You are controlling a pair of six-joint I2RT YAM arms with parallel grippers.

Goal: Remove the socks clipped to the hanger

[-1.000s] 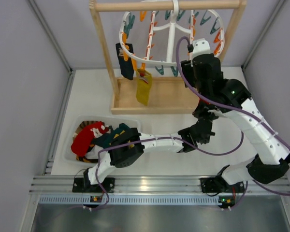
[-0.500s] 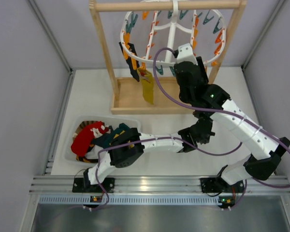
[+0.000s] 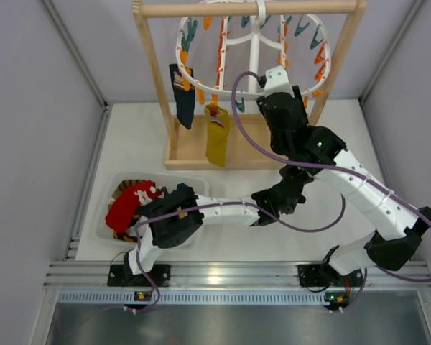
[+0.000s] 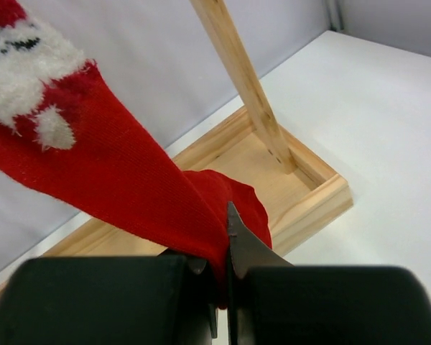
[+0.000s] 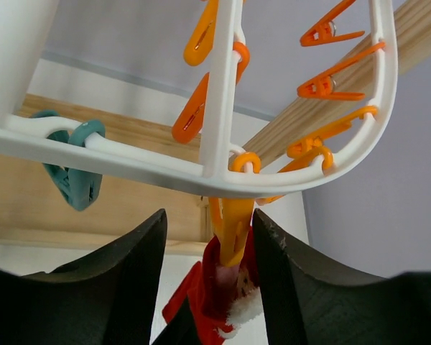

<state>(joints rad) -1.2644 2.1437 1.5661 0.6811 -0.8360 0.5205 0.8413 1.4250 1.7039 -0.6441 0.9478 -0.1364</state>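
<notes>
The white hanger (image 3: pixel 253 44) hangs from the wooden rack with a navy sock (image 3: pixel 184 97) and a mustard sock (image 3: pixel 217 136) clipped to it. In the right wrist view a red sock (image 5: pixel 215 291) with a white cuff hangs from an orange clip (image 5: pixel 233 230) under the hanger ring (image 5: pixel 129 154). My right gripper (image 5: pixel 210 215) is open, with one finger on each side of that clip; it sits under the ring in the top view (image 3: pixel 273 77). My left gripper (image 4: pixel 226 237) is shut on the lower part of the red sock (image 4: pixel 129 180). It sits below the right arm in the top view (image 3: pixel 286 190).
The light wooden rack has a post (image 3: pixel 156 72) on each side and a tray base (image 3: pixel 237 162) under the hanger. A clear bin (image 3: pixel 195 180) at the left holds a red sock and several other socks. Grey walls close in both sides.
My right gripper has turned a little under the hanger ring. The left arm has shifted a little left. The hanger and its socks have swung slightly.
</notes>
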